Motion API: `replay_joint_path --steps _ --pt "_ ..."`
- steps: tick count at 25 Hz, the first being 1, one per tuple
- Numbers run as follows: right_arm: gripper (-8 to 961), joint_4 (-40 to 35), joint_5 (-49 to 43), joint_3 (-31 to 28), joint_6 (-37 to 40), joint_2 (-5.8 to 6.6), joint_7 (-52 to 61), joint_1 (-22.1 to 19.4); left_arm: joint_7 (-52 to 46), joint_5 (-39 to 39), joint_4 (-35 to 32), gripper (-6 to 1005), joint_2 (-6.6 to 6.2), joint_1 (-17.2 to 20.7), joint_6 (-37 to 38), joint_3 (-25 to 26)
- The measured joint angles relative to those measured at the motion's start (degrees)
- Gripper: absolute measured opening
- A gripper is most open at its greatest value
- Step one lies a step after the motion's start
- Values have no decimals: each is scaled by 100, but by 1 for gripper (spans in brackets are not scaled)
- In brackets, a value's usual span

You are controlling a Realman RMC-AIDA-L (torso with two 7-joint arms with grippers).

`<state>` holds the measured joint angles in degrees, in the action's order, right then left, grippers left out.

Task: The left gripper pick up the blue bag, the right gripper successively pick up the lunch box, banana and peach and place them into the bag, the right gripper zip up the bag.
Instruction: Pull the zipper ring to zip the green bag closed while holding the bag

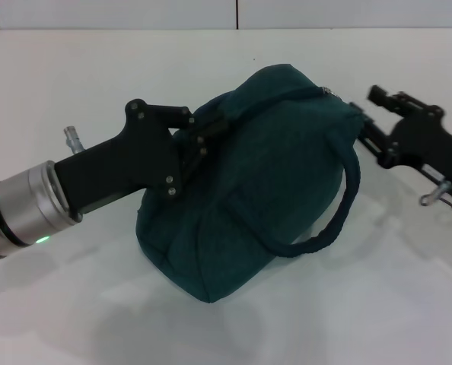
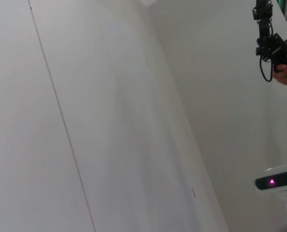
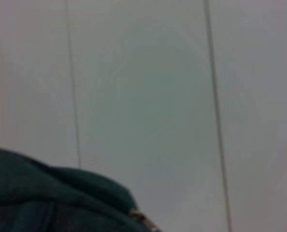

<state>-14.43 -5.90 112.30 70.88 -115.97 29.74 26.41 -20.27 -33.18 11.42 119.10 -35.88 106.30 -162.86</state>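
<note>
The bag point(image 1: 264, 175) is a dark teal, plain and without pattern, and its carrying strap point(image 1: 340, 217) is a darker navy shade. A small silver-coloured zip pull point(image 1: 329, 92) shows at its top. The left gripper point(image 1: 199, 137) is matt black with small grey screw heads, and the arm section behind it point(image 1: 28, 201) is brushed silver with a green light glowing on it. The right gripper point(image 1: 363, 125) is black as well, with a silvery fitting point(image 1: 431, 196) on its side. The table point(image 1: 74, 68) is plain white, and the wall point(image 2: 109, 121) behind is pale grey-white with thin dark seam lines.
</note>
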Motion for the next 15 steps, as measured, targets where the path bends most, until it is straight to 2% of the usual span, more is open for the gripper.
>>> replay_joint_path --steps 5,15 --pt "419 -412 -175 163 -417 -12 -46 0 43 4 0 33 0 -7 -18 -1" --pt "414 -622 -182 203 -425 -5 -82 63 102 -13 0 32 16 1 -31 0"
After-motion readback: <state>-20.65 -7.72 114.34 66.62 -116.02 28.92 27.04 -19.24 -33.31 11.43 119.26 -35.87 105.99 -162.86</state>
